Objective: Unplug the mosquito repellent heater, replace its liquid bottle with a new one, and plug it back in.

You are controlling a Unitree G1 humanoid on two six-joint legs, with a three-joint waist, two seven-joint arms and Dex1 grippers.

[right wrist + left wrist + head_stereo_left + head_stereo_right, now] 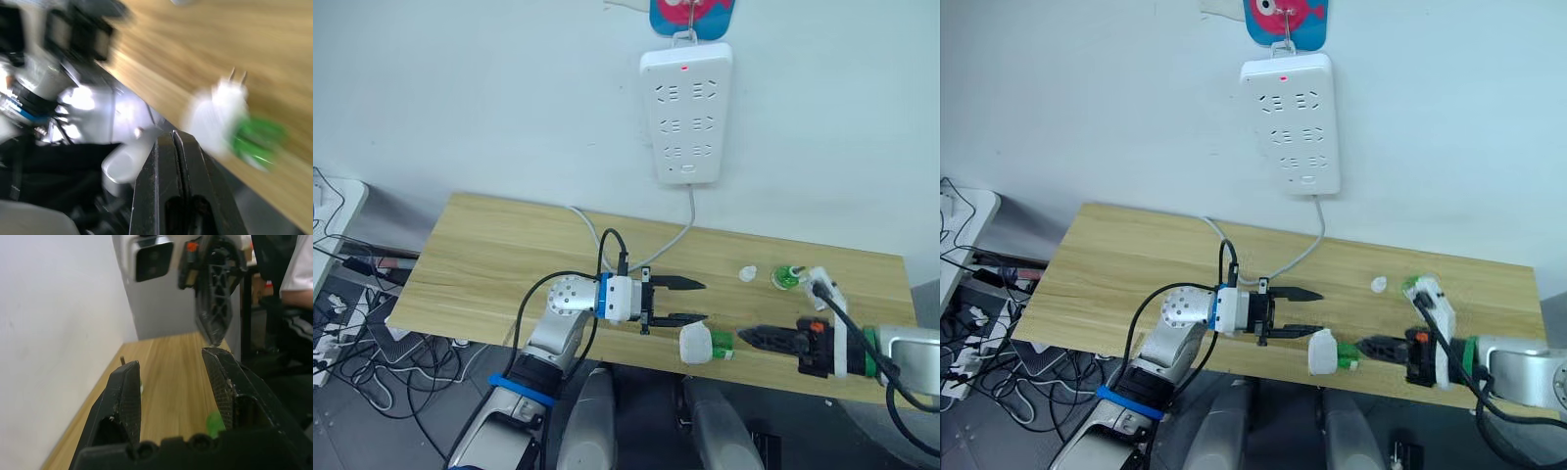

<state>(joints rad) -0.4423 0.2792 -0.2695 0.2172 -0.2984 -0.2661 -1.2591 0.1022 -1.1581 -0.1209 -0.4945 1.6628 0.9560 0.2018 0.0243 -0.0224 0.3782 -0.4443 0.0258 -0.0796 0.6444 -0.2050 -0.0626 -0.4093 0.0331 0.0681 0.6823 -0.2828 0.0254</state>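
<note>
**A:** Where's the mosquito repellent heater (695,344) right now?

**B:** Lying on its side at the near edge of the wooden table (489,255), a green bottle (722,343) fitted into its end. In the right wrist view its two prongs point up off the wood.

**A:** And the grippers?

**B:** The left gripper (690,301) hovers just beside the heater, fingers apart, the lower tip almost on the white shell. The right gripper (747,335) is level with the bottle end, fingers pressed together, holding nothing.

**A:** Anything else on the table?

**B:** Farther back, a second green bottle (787,278) with a loose white cap (748,273) near it. The power strip (686,111) hangs on the wall, its red light on.
</note>
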